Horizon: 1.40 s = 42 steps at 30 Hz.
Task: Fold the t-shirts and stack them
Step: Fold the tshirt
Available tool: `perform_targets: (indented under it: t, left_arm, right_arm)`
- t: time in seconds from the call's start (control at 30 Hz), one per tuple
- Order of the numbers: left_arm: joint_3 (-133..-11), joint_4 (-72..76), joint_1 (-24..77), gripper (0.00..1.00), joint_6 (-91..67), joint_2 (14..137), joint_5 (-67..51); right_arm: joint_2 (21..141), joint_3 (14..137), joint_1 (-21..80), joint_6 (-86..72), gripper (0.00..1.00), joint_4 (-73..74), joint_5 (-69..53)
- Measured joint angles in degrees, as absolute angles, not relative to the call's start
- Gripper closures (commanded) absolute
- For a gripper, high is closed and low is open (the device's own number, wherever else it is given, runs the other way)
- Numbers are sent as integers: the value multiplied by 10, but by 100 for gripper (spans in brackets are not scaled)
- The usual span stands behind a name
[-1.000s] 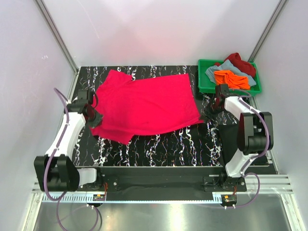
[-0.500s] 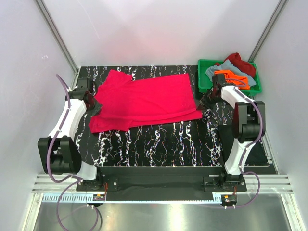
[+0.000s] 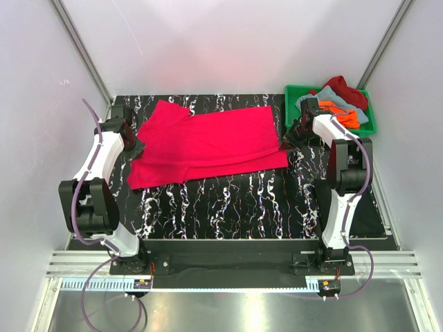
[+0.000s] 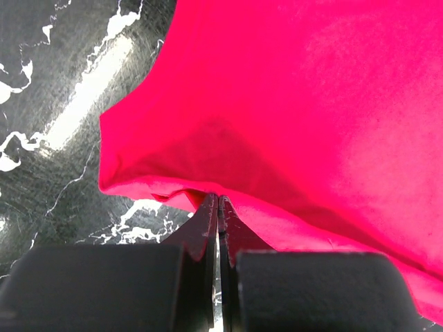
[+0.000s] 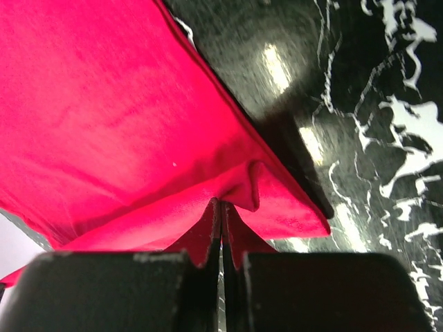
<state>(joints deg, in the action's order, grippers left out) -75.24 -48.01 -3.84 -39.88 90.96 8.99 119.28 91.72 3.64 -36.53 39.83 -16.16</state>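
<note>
A bright pinkish-red t-shirt point(image 3: 208, 142) lies spread on the black marbled table point(image 3: 228, 207), partly folded over itself. My left gripper point(image 3: 133, 142) is shut on its left edge; in the left wrist view point(image 4: 219, 200) the jaws pinch the red hem point(image 4: 291, 124). My right gripper point(image 3: 291, 138) is shut on the shirt's right edge; in the right wrist view point(image 5: 220, 206) the cloth point(image 5: 124, 124) puckers at the tips. Orange point(image 3: 345, 115), grey-blue point(image 3: 325, 102) and dark red point(image 3: 345, 90) t-shirts lie piled in the crate.
The green plastic crate point(image 3: 293, 117) stands at the back right corner, just behind the right gripper. White walls and metal frame posts close in the table on three sides. Bare marbled surface shows in front of the shirt.
Both grippers have moved toward the back of the table, carrying the shirt's near edge with them. The red shirt now covers less of the table front and lies narrower.
</note>
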Motion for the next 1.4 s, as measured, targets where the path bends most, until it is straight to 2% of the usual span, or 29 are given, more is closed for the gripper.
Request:
perform_targets:
  t: [1.4]
  left_arm:
    - [-825, -470, -67, 100, -371, 1038, 72]
  right_arm:
    - [1284, 1019, 45, -374, 100, 430, -149]
